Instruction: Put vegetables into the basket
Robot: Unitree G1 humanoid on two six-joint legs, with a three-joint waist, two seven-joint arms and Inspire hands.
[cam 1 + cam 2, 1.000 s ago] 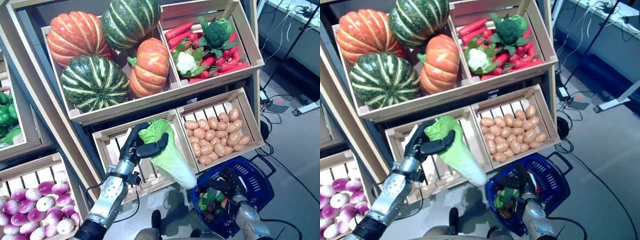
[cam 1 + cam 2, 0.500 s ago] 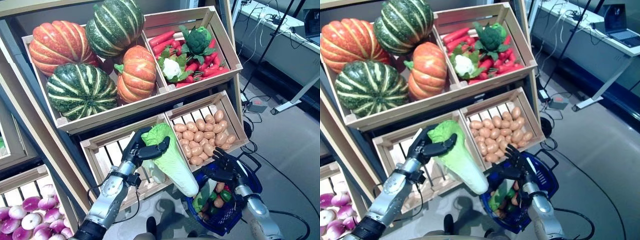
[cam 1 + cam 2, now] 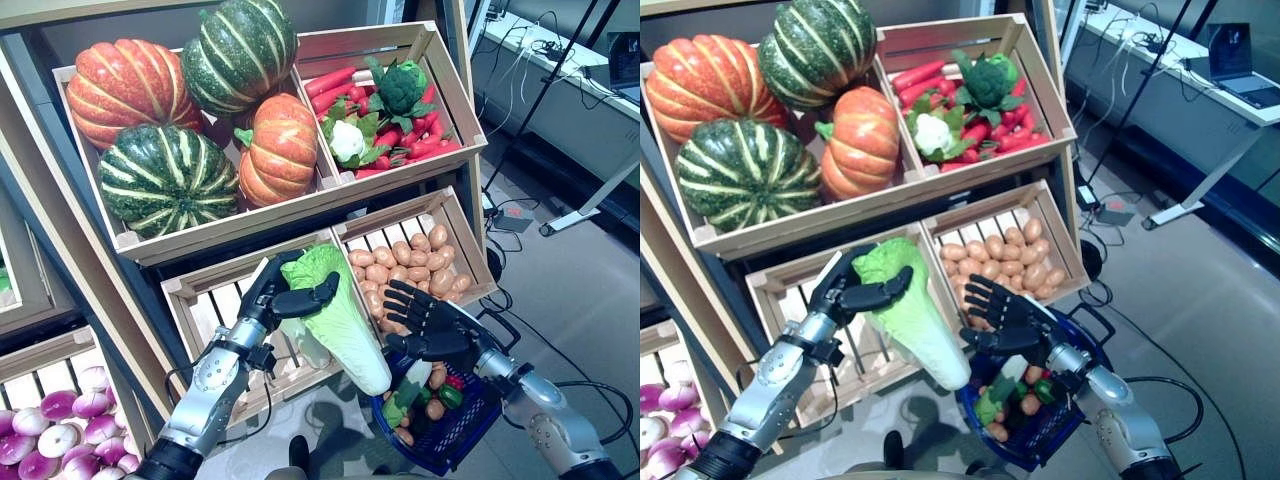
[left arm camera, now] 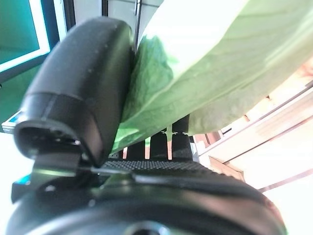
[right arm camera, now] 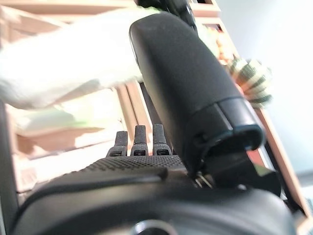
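Observation:
A long napa cabbage (image 3: 345,318) with green leaves and a white base hangs tilted in front of the lower crates. My left hand (image 3: 283,295) is shut on its leafy top, thumb (image 4: 80,98) pressed against the leaf (image 4: 210,63). My right hand (image 3: 432,322) is open with fingers spread, just right of the cabbage's lower half and above the blue basket (image 3: 478,418). The basket holds several small vegetables (image 3: 425,385). In the right wrist view the thumb (image 5: 186,83) stands straight beside the pale cabbage (image 5: 68,63).
A slatted crate (image 3: 215,300) lies behind the cabbage, with a potato crate (image 3: 405,260) to its right. Above are pumpkins (image 3: 165,175) and a crate of carrots, broccoli and cauliflower (image 3: 395,110). Purple-topped turnips (image 3: 60,440) fill the lower left. A desk (image 3: 590,90) stands at the right.
My right hand has risen out of the basket and come up beside the cabbage. The left hand still holds the cabbage in about the same place. The camera has shifted.

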